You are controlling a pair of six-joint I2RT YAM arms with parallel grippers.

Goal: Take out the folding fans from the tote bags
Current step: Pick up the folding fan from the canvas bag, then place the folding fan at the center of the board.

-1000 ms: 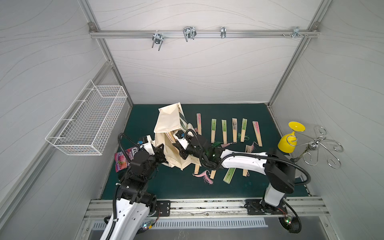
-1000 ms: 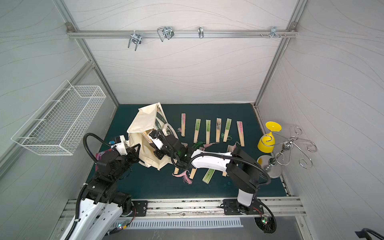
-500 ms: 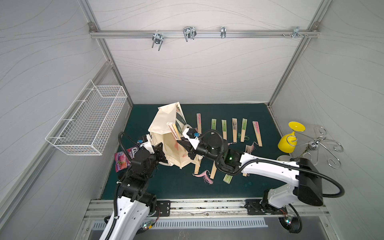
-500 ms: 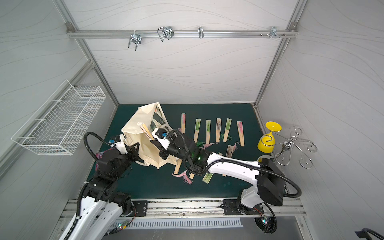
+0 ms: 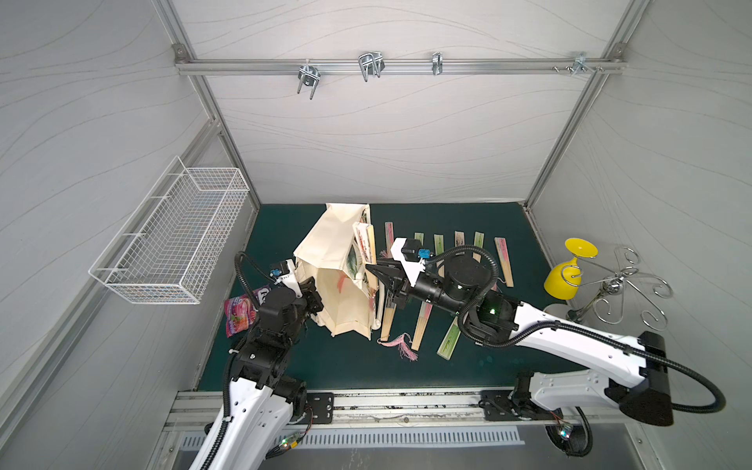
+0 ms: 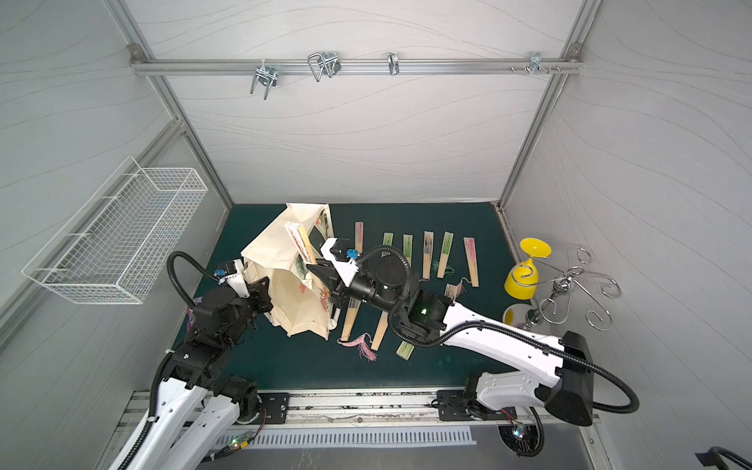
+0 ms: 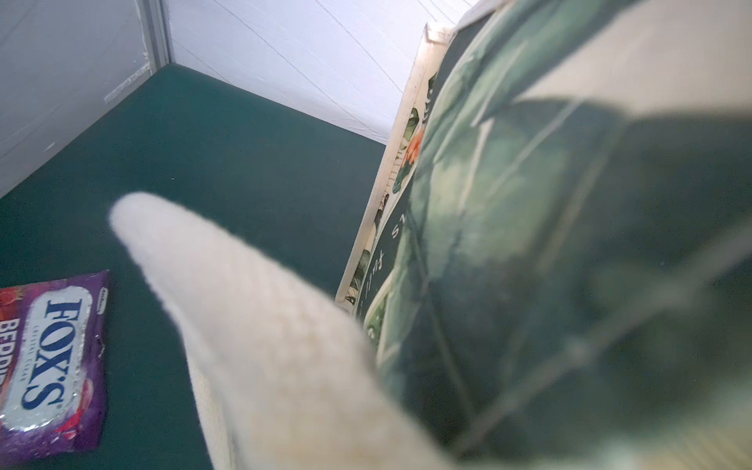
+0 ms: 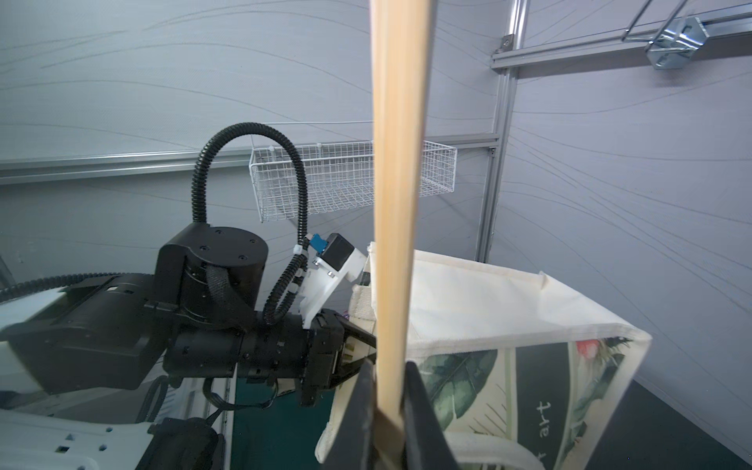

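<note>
The folding fan (image 5: 365, 243) I'm after is now up in the air, standing nearly on end against the right face of the tote bag (image 5: 325, 260), just above centre in both top views. A second ago the right gripper (image 5: 373, 272) was only nosed in at the bag with the fan's ribs just showing. Half a second ago the ribs had started sliding out, and now the whole pale length is on show.

In the right wrist view the fan runs straight up the middle of the frame, with the fingers (image 8: 421, 407) pinched narrow on its lower end. That reads as a solid hold to me. It looks clear of the canvas, but the bag sits right behind it, so I wouldn't swear to that.

The left gripper (image 5: 313, 294) hasn't budged. It's clamped tight at the bag's left edge by the cream handle (image 7: 252, 325), which stops the bag following along, though the bag has swung a little with the pull.

Right of the bag, the laid-out fans (image 5: 503, 260) sit on the green mat (image 5: 488, 366), a row across the middle of the frame and a few more lower down. So I reckon we're well along, and this one just needs carrying right and setting down in a gap. I can't see into the bag, so no idea how many remain. The snack packet (image 5: 240, 315) lies off at the left.
</note>
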